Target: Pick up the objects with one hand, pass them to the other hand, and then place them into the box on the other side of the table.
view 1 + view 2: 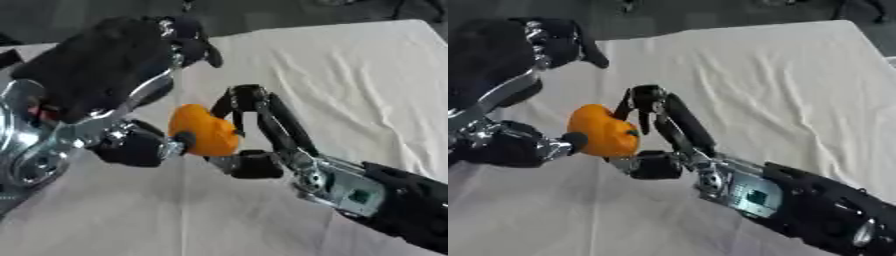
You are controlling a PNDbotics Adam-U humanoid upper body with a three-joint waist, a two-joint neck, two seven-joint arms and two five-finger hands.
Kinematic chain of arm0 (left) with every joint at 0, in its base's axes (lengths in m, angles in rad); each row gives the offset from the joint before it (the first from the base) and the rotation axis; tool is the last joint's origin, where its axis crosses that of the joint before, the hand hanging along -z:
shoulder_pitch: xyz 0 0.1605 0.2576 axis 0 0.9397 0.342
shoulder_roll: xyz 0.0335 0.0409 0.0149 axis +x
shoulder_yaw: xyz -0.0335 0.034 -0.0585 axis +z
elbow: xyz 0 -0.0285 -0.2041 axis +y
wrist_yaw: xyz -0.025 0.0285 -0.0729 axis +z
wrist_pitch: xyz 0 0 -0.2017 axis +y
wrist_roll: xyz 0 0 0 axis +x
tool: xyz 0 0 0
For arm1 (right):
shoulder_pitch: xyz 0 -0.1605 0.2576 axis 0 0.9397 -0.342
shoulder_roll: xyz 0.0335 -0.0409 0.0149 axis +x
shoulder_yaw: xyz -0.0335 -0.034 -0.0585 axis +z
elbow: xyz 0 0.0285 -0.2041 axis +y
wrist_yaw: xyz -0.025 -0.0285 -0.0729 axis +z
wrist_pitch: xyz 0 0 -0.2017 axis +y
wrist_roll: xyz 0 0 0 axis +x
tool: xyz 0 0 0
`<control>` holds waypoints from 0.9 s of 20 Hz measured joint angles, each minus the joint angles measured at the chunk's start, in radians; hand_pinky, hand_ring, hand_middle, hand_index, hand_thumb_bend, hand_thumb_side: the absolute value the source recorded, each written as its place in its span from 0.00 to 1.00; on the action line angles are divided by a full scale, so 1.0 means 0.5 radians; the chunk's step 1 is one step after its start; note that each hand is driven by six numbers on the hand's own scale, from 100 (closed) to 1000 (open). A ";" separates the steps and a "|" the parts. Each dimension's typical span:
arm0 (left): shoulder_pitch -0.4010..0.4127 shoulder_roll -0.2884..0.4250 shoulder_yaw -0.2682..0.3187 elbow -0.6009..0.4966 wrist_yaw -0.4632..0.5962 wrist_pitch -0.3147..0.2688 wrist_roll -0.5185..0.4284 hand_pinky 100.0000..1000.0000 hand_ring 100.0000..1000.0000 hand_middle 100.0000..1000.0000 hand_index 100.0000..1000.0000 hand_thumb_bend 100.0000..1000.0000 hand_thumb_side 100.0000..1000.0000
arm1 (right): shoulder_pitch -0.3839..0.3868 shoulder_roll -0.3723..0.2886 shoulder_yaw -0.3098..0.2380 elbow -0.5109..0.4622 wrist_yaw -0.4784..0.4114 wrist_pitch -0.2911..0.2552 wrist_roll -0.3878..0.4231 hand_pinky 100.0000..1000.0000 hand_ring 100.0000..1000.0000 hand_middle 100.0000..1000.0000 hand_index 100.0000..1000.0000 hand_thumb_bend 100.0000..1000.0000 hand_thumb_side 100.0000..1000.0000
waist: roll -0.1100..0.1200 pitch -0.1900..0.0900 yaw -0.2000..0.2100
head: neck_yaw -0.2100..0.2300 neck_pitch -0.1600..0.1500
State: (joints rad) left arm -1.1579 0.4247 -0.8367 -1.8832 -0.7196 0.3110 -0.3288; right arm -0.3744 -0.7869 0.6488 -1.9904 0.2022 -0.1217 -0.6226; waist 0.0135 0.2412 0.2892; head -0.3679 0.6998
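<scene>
Meeting mid-air above the white cloth (pixel 780 75) for the handover. Pinching the orange object (pixel 203 130) between right hand (pixel 254 125) fingers and thumb (curled round it); touching its left side with a left hand (pixel 131 142) fingertip, otherwise mostly spread, presumably readying to receive.

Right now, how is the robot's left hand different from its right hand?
The left hand comes in from the left and looks bigger, being nearer the camera; the right hand reaches up from the lower right. The left hand touches the orange object with a fingertip or thumb on its left side, while the right hand curls long fingers and thumb round its other side. Both are black with silver joints, and both meet at the orange object above the white cloth.
</scene>
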 measured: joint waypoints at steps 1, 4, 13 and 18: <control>0.000 -0.007 -0.007 0.010 -0.019 -0.027 0.000 0.70 0.74 0.73 0.79 0.58 0.04 | 0.000 0.000 0.000 0.000 0.001 -0.001 -0.001 0.16 0.55 0.37 0.45 0.27 0.00 | 0.000 0.000 -0.001 | 0.008 0.000; 0.000 -0.010 -0.023 0.044 -0.056 -0.082 -0.050 0.70 0.75 0.75 0.83 0.58 0.06 | 0.000 0.000 -0.002 0.000 0.012 -0.003 -0.005 0.16 0.55 0.37 0.45 0.27 0.00 | 0.000 0.000 -0.003 | 0.031 0.000; -0.001 -0.009 -0.046 0.005 -0.177 -0.167 -0.584 0.73 0.81 0.82 0.88 0.64 0.21 | 0.012 0.000 -0.012 0.001 0.106 0.047 -0.041 0.15 0.55 0.37 0.45 0.27 0.00 | 0.000 0.000 -0.003 | 0.055 0.002; -0.001 -0.009 -0.029 -0.046 -0.217 -0.157 -0.730 0.72 0.81 0.82 0.87 0.62 0.18 | 0.023 0.000 -0.011 0.001 0.150 0.063 -0.059 0.15 0.55 0.37 0.45 0.28 0.00 | 0.000 0.000 -0.004 | 0.053 0.004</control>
State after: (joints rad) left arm -1.1583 0.4203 -0.8513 -1.9060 -0.8282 0.2325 -0.6938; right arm -0.3627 -0.7870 0.6434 -1.9901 0.2773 -0.0899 -0.6522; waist 0.0135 0.2412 0.2870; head -0.3411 0.7017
